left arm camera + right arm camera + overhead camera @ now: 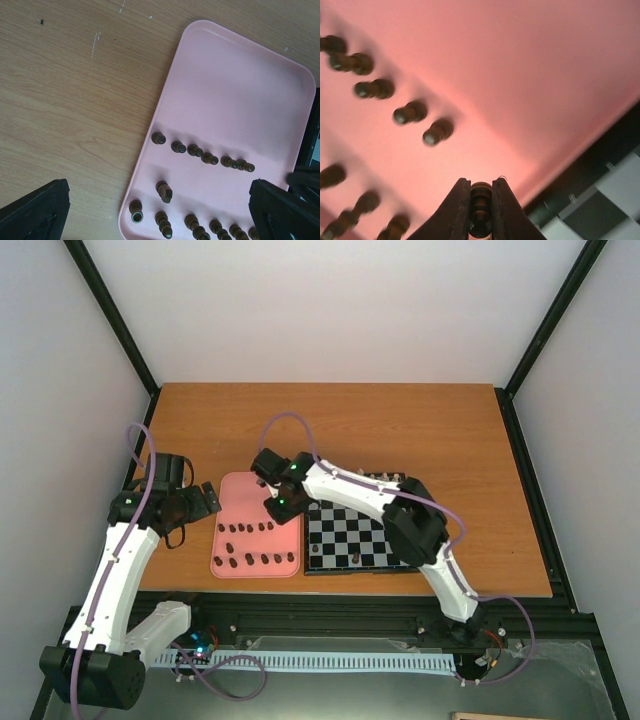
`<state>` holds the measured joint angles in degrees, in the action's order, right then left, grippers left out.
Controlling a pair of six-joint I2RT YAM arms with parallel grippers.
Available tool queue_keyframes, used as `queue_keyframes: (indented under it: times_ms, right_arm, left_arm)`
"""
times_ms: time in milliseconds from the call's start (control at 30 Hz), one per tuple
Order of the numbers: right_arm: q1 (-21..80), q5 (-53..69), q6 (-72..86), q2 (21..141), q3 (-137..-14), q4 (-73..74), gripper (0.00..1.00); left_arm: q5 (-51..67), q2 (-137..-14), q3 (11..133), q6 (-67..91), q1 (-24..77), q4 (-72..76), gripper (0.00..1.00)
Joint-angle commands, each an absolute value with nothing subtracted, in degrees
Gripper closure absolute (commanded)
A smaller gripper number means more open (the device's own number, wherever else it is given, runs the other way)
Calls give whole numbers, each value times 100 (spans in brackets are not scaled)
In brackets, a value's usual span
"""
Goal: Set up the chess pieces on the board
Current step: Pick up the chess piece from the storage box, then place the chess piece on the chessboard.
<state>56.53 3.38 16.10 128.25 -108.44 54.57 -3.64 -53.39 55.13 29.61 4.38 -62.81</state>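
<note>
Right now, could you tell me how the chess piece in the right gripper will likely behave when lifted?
The chess piece is small and rounded, so it may pivot or slip in the right gripper. It looks rigid and probably light. Other pieces stand upright on the pink tray.

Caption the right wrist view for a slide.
Right hand pinches one dark chess piece over the pink tray, other pieces standing on it, board at right.
</note>
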Motion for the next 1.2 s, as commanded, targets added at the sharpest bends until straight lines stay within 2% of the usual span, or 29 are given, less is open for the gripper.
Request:
queue_keyframes:
  times_ms: [0, 233, 433, 733, 1167]
  right_arm:
    - [5642, 112, 1821, 11722, -10417, 5686, 96]
    - [5643, -109, 2273, 10596, -8623, 5511, 96]
    - [5643, -129, 2544, 10133, -7456, 5030, 97]
    - [5643, -127, 2624, 10168, -7025, 4630, 97]
    - [5642, -75, 2613, 10329, -7129, 4615, 97]
  left_arm:
    - [-391, -5346, 5587, 2900, 403, -6242, 0]
    - [-309, -5363, 5458, 2922, 395, -6136, 0]
    - [-264, -5387, 5463, 2896, 395, -6114, 0]
    - [-245, -5423, 5504, 2883, 395, -6125, 0]
    - [-246, -5471, 5495, 2892, 396, -6100, 0]
